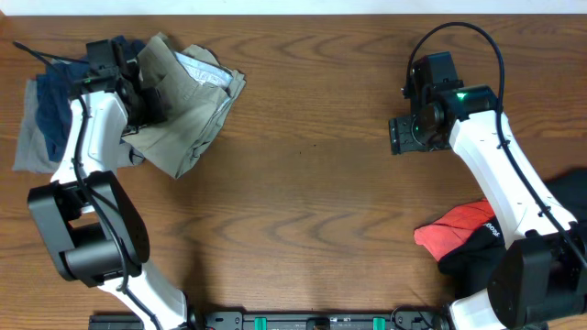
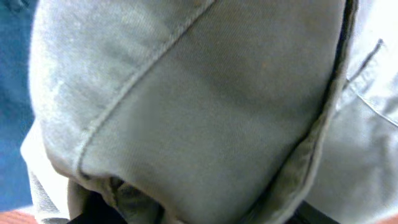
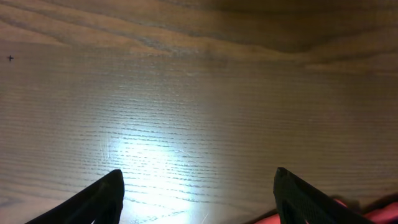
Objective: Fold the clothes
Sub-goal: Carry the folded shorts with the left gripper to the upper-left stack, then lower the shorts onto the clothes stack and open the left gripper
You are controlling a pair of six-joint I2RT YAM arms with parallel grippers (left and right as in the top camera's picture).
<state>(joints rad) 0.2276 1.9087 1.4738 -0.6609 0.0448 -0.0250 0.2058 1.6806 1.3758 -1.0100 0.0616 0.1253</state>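
Observation:
The khaki-grey shorts (image 1: 188,115) lie bunched at the table's back left, with the white inner waistband (image 1: 204,71) showing. My left gripper (image 1: 144,96) sits on their left side and is half open and opening. In the left wrist view the shorts (image 2: 205,106) fill the frame and drape over the fingers, hiding them. A dark blue garment (image 1: 55,96) and a grey one (image 1: 32,147) lie just left of the shorts. My right gripper (image 1: 404,136) is open and empty over bare wood (image 3: 199,186).
A red garment (image 1: 459,227) on a black one (image 1: 472,258) lies at the front right beside the right arm's base; the red edge shows in the right wrist view (image 3: 373,214). The blue garment shows at the left of the left wrist view (image 2: 12,93).

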